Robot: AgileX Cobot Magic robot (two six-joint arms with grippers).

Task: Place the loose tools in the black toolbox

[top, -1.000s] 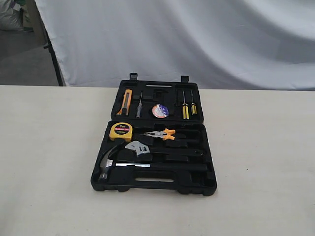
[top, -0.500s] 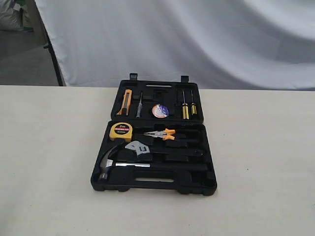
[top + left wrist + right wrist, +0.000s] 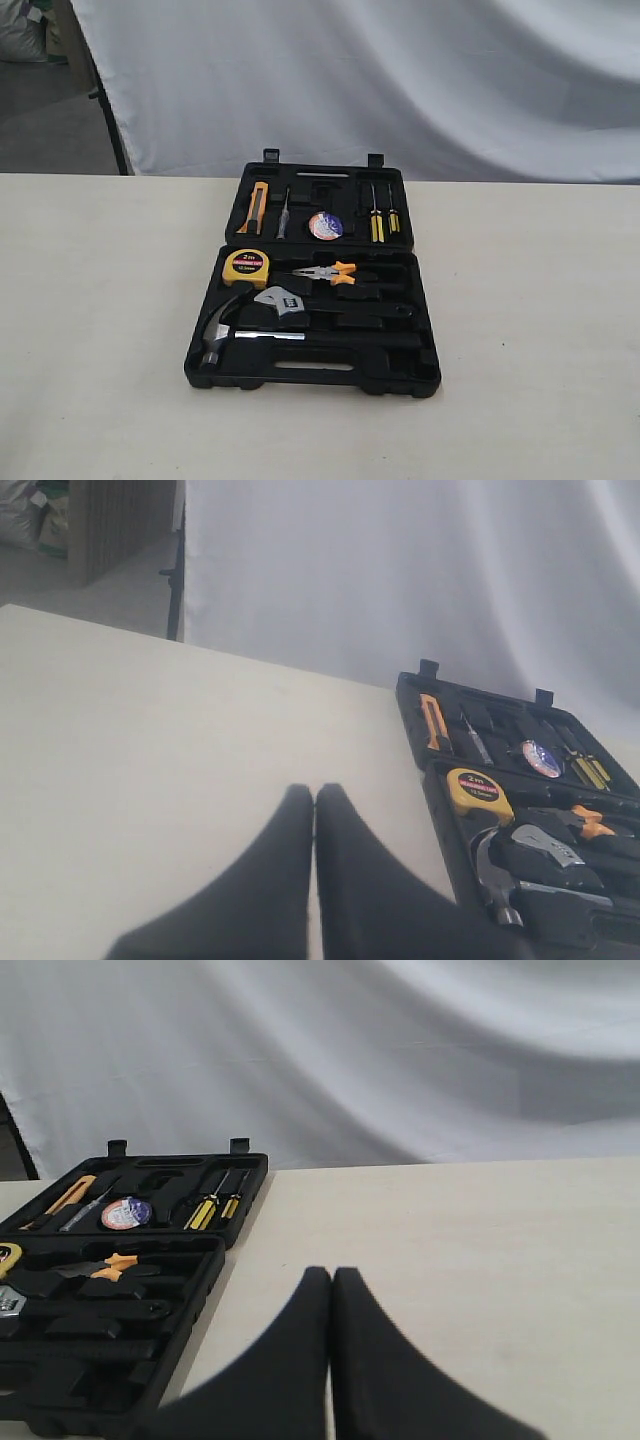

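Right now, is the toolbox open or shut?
Open: the black toolbox lies spread flat, hammer, wrench and tape roll showing in its recesses.

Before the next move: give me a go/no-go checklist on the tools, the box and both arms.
1. The hammer is inside the toolbox, in the near half: ok.
2. The wrench is in the near half, just behind the hammer: ok.
3. The tape roll is in the far half: ok.
4. The left gripper is shut, holds nothing and is off the toolbox: ok.
5. The right gripper is shut, holds nothing and is off the toolbox: ok.
6. All three tools pressed flush into their recesses: cannot tell.
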